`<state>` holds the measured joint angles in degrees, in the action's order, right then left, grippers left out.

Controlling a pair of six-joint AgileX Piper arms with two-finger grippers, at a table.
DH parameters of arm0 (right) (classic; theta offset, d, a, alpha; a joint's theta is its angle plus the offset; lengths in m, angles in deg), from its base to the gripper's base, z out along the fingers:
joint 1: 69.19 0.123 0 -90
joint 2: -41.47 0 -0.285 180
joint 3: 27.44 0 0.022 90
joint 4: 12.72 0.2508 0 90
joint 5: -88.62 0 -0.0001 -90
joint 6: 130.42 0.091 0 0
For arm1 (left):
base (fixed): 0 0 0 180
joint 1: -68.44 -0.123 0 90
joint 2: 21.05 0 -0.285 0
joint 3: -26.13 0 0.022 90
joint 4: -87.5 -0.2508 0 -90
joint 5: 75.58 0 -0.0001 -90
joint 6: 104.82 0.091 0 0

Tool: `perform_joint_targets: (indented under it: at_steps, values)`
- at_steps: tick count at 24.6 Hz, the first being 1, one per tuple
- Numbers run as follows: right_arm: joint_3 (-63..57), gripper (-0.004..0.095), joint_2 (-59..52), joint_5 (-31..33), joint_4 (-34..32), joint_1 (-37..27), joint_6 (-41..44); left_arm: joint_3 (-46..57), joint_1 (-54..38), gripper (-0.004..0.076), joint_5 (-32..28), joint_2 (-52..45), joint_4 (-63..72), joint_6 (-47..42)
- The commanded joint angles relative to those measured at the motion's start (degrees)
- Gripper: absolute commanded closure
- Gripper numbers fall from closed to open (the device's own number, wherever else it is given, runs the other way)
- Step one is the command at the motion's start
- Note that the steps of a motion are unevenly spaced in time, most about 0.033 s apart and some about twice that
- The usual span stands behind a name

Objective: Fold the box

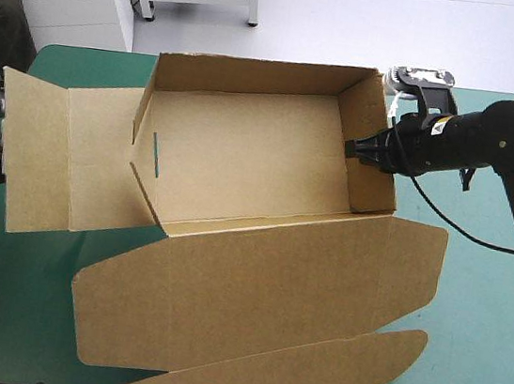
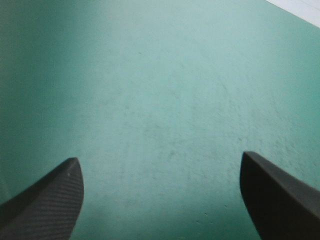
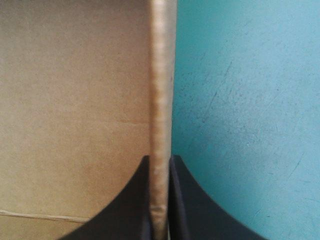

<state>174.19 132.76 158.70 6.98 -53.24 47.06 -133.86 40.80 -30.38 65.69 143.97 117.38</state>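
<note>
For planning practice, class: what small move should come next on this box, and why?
Probably use the left end effector, already beneath, to fold in the raised left flap: it hangs open over bare teal-green cover, while the right end effector is shut on the box's raised right wall.

No legible text, label, brand or number in any view. Brown cardboard box [image 1: 243,152]: plain board faces, no print seen. Teal-green tabletop cover [image 1: 478,316]: plain. Small pale sticker [image 1: 435,126] on the right arm's black wrist: too small to read.
</note>
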Motion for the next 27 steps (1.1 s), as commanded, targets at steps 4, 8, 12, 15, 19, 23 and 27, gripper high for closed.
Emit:
perform_joint_targets:
  at_steps: [4, 8, 12, 15, 19, 23, 27]
  values:
    - [1.9, 0.0909, -1.2, -7.5, 2.7, -0.2, -0.8, -1.5, 10.6, 0.0109, 1.3, -1.9, 5.5, 0.5]
    - [1.9, 0.0909, 0.5, -9.2, 0.5, -0.2, -2.0, -2.4, 15.1, 0.0109, 4.9, -1.9, 9.7, 2.4]
    - [1.9, 0.0909, 1.9, -9.7, -2.1, -0.2, -2.0, -6.1, 16.6, 0.0109, 11.7, -1.9, 11.4, 7.2]
    - [1.9, 0.0909, 2.6, -10.3, -2.5, -0.2, -1.8, -9.1, 16.7, 0.0115, 16.2, -1.9, 15.0, 7.3]
    - [1.9, 0.0909, 3.1, -10.9, -3.1, -0.2, -1.8, -12.3, 16.7, 0.0127, 21.1, -1.9, 20.2, 7.4]
    - [1.9, 0.0909, 3.2, -12.0, -3.1, -0.2, -1.8, -14.2, 16.7, 0.0142, 25.9, -1.9, 24.5, 7.4]
    - [1.9, 0.0909, 3.6, -11.9, -4.9, -0.2, -0.8, -14.4, 17.9, 0.0144, 28.7, -2.4, 31.0, 6.9]
